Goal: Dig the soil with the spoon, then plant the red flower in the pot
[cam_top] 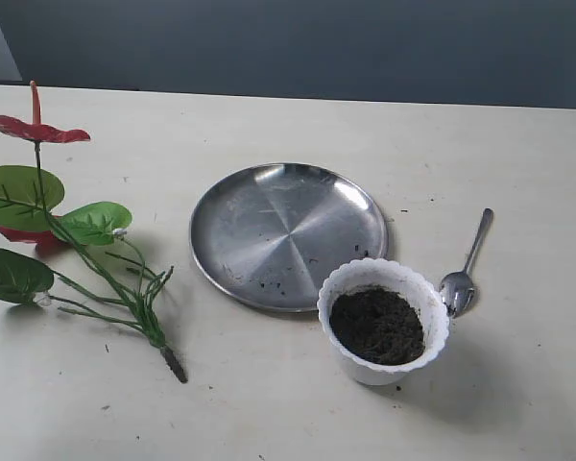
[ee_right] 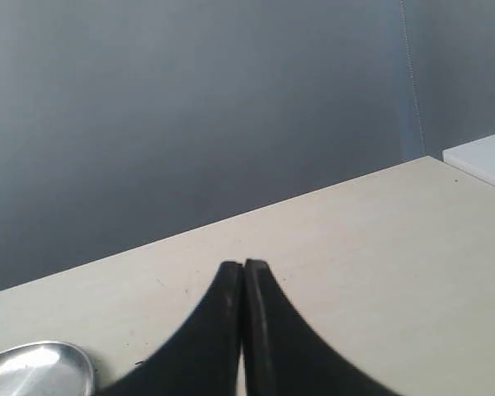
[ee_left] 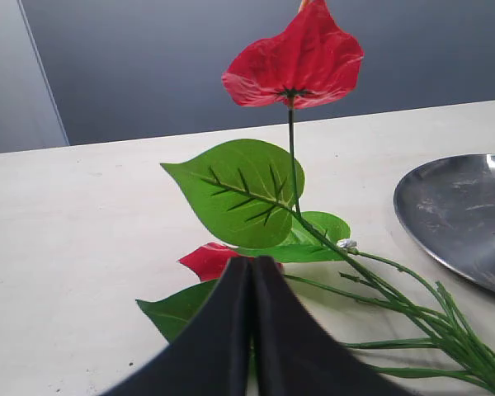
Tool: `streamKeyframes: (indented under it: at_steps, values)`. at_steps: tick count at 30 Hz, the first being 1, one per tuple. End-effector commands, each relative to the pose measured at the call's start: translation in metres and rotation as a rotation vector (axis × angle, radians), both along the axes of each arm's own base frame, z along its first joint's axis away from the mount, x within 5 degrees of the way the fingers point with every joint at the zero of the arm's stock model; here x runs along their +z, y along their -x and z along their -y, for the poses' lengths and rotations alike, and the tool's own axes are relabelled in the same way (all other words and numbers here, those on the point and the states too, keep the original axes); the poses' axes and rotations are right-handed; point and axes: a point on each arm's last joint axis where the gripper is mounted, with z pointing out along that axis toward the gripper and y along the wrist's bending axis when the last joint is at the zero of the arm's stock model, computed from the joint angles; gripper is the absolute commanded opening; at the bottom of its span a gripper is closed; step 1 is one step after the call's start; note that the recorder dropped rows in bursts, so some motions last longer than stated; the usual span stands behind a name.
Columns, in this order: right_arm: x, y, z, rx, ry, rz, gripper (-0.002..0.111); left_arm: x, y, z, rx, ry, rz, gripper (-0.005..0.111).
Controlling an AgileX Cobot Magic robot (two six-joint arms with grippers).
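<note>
The white scalloped pot (cam_top: pixel 383 370) stands near the table's front, filled with dark soil (cam_top: pixel 376 326). Just right of it lies the silver spoon (cam_top: pixel 464 274), bowl toward the pot. The red flower (cam_top: pixel 67 245) lies on its side at the left, its dark base pointing toward the front. In the left wrist view the red flower (ee_left: pixel 294 62) and its green leaves are close ahead of my left gripper (ee_left: pixel 253 262), which is shut and empty. My right gripper (ee_right: pixel 243 266) is shut on nothing, above bare table. Neither gripper shows in the exterior view.
A round steel plate (cam_top: pixel 288 233) sits behind the pot, with a few soil crumbs on it; its rim shows as the plate (ee_left: pixel 462 216) in the left wrist view and as the plate (ee_right: pixel 37 370) in the right wrist view. A dark wall backs the table.
</note>
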Motion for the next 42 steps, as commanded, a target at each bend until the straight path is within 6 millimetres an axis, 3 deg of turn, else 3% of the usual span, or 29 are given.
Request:
streamKeyframes:
  at_steps: [1,9,15,19,21,27,34,37,42]
  values:
    - [0.000,0.000,0.000,-0.007,0.005,0.004,0.000,0.002,0.000,0.000,-0.006,0.007,0.017,0.001]
    - [0.002,0.000,0.000,-0.009,-0.048,0.032,0.000,0.002,0.000,0.000,-0.006,0.007,0.017,0.001]
    - [0.019,0.003,0.007,-0.054,-0.387,0.289,0.000,0.002,0.000,0.000,-0.006,0.007,0.017,0.001]
    - [0.023,0.006,0.016,-0.106,-0.800,0.435,0.000,0.002,0.000,0.000,-0.006,0.007,0.017,0.001]
    - [0.022,0.006,0.017,-0.113,-0.849,0.436,0.000,0.002,0.000,0.000,-0.006,0.007,0.017,0.001]
    - [0.022,0.006,0.018,-0.116,-0.852,0.442,0.000,0.002,0.000,0.000,-0.006,0.007,0.017,0.001]
    - [0.035,0.015,0.029,-0.176,-0.842,0.655,0.000,0.002,0.000,0.000,-0.006,0.007,0.017,0.001]
    - [0.035,0.015,0.028,-0.162,-0.870,0.669,0.000,0.002,0.000,0.000,-0.006,0.007,0.017,0.001]
    - [0.051,0.016,0.021,-0.113,-0.544,0.667,0.000,0.002,0.000,0.000,-0.006,0.007,0.017,0.001]
